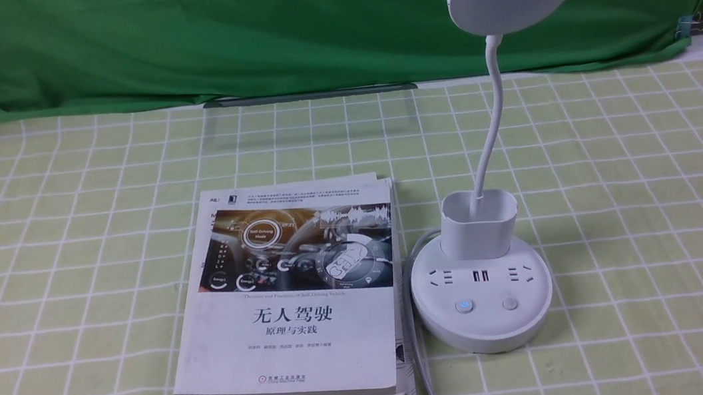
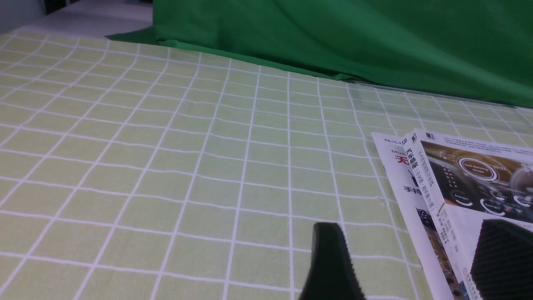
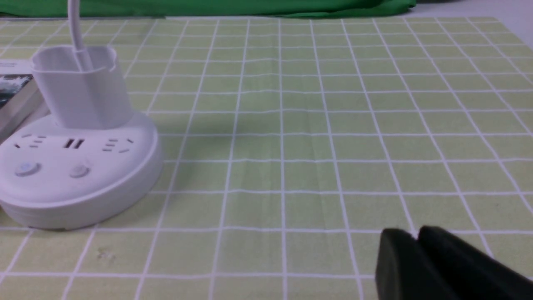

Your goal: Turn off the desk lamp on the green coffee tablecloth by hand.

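On the green coffee tablecloth (image 1: 626,190), the desk lamp (image 1: 483,295) stands just right of a stack of books (image 1: 292,312), well apart from both grippers. Right gripper (image 3: 416,239) hovers with jaws slightly open, empty; left gripper (image 2: 408,250) is spread apart beside the books.

You could read the top book (image 1: 297,298)'s white cover: large Chinese characters "无人驾驶", smaller "原理与实践" beneath, and "Self-Driving Mode" inside a ring on its dashboard photo. The English subtitle line, author names and publisher mark were too small to make out.
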Robot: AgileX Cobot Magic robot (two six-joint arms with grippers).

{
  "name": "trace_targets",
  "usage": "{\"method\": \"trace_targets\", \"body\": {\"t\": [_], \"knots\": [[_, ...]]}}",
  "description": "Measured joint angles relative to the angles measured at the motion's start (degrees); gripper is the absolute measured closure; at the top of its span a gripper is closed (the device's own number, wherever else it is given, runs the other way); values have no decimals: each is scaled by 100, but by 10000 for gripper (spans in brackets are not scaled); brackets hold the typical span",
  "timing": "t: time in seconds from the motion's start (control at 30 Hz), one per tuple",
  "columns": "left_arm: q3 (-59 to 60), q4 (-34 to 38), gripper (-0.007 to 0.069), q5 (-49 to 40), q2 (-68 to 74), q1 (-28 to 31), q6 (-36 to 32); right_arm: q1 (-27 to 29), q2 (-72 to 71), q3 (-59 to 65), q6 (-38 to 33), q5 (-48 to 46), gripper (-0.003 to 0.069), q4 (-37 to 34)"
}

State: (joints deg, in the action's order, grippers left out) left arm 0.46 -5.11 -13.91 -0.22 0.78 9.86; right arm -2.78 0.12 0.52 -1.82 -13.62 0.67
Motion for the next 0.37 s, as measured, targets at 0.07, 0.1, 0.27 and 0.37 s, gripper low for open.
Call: {"method": "trace_targets", "body": {"t": [0.07,0.1,0.27,0.37], "knots": [[0,0,214,0,0,0,0,0,0,0,0,0,523,0],[0,0,214,0,0,0,0,0,0,0,0,0,519,0],[0,0,214,0,0,0,0,0,0,0,-5,0,512,0],[0,0,214,0,0,0,0,0,0,0,-5,0,503,0]]}}
